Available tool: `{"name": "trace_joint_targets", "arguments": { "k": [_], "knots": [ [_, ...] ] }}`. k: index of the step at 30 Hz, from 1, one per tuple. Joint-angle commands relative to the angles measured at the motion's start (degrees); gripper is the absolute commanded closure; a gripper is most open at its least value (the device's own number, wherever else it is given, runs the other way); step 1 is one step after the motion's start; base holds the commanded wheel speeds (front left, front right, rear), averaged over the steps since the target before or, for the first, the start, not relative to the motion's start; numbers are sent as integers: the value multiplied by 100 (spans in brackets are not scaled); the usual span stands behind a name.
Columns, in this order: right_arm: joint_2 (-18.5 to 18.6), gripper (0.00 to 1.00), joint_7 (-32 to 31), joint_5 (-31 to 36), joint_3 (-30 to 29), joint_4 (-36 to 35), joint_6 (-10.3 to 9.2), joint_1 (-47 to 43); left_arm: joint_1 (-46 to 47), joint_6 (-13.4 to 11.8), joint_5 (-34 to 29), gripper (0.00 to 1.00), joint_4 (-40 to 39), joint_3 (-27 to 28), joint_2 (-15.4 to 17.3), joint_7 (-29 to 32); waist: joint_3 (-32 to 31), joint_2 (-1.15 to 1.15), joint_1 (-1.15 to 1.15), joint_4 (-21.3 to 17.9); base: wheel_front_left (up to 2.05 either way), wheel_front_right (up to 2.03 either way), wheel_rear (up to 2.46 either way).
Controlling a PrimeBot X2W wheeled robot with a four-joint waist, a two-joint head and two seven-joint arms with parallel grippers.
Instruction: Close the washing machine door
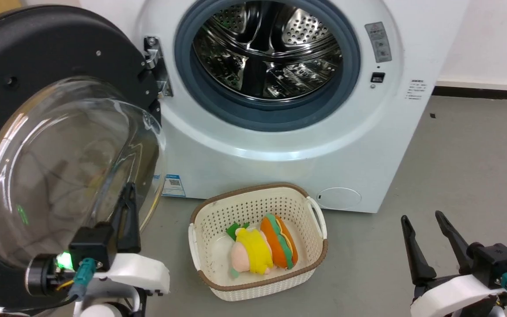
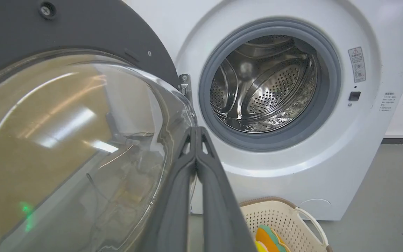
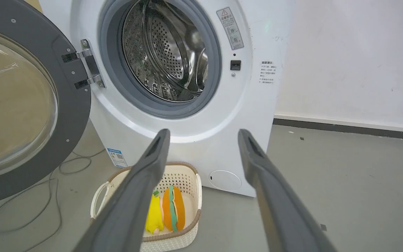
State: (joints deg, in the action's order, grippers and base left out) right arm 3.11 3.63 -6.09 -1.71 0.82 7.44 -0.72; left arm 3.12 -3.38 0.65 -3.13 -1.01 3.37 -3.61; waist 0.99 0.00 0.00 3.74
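Note:
The white washing machine stands ahead with its steel drum exposed inside the grey gasket. Its round black-rimmed door is swung wide open to the left on a hinge, glass bowl bulging toward me. My left gripper is shut with nothing in it; its tips lie right at the bowl's lower right edge, touching or just beside it. My right gripper hangs open at the lower right, well away from the machine.
A cream perforated basket with plush toys sits on the grey floor right before the machine. A thin cable trails on the floor under the open door. A white wall stands to the machine's right, bare floor before it.

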Motion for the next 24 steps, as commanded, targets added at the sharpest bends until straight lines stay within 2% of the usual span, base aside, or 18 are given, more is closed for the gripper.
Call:
{"name": "trace_joint_targets", "arguments": {
  "k": [1, 10, 18, 24],
  "knots": [
    [-6, 0, 63, -103, -25, 10, 1, 41, 158, -24, 32, 100, -110, 39, 58, -63, 17, 0, 0, 80, 0, 0, 0],
    [-8, 0, 170, -223, -92, 51, 2, 46, 552, 78, 271, 100, -556, 439, 172, -171, 83, 0, 0, 389, 0, 0, 0],
    [-9, 0, 278, -292, -117, 105, 2, 57, 1162, 442, 664, 100, -681, 1157, 297, -279, 152, 0, 0, 682, 0, 0, 0],
    [-11, 0, 349, -343, -173, 143, 2, 46, 1583, 604, 931, 100, -679, 1567, 405, -350, 200, 0, 0, 899, 0, 0, 0]
  ]
}}
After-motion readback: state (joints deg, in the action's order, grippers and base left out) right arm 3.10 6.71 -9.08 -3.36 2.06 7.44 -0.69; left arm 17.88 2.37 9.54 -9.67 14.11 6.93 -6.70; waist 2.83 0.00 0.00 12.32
